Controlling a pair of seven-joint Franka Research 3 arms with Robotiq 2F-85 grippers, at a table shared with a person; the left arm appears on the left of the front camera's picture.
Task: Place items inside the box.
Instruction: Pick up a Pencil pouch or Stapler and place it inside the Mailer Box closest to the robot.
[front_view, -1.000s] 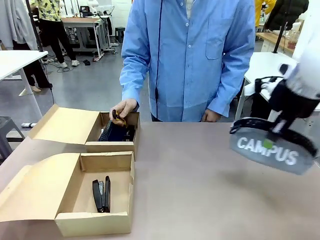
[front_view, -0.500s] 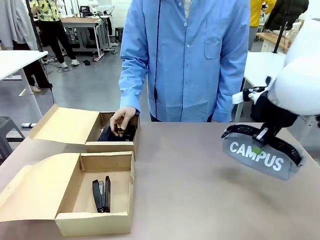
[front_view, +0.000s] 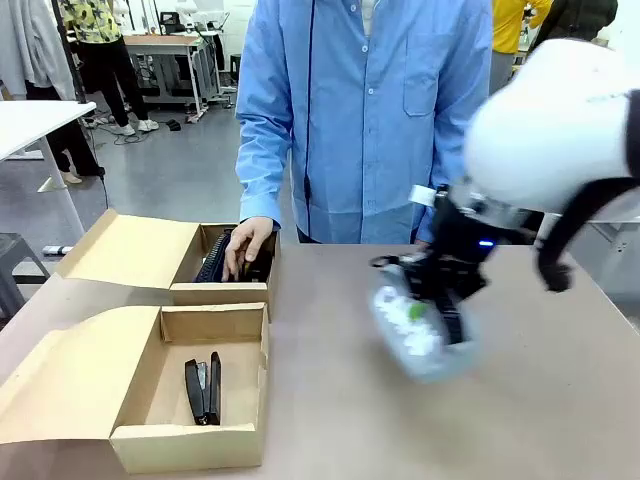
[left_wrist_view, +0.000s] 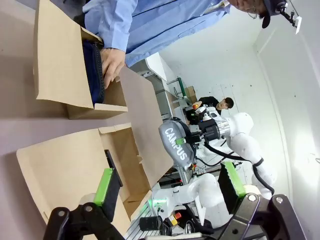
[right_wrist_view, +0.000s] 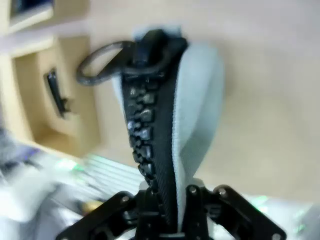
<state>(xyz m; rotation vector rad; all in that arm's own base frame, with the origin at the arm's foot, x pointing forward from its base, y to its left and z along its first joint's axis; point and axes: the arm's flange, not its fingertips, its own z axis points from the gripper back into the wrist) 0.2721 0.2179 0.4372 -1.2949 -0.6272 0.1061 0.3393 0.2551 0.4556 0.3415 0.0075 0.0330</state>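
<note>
Over the table (front_view: 330, 420), right of its middle, our right gripper (right_wrist_view: 165, 212) is clamped tight on the zip edge of the grey pouch (front_view: 420, 325). The grey pouch hangs above the tabletop and is blurred in the front view. Our left gripper (left_wrist_view: 169, 182) stands wide open with nothing between its green pads (left_wrist_view: 106, 184). On the left side of the table sit two open cardboard boxes. The near box (front_view: 215, 320) has the black stapler (front_view: 202, 390) lying on its floor. The far box (front_view: 222, 293) holds the navy pouch (front_view: 222, 265), and a person's hand (front_view: 246, 243) rests on that pouch.
</note>
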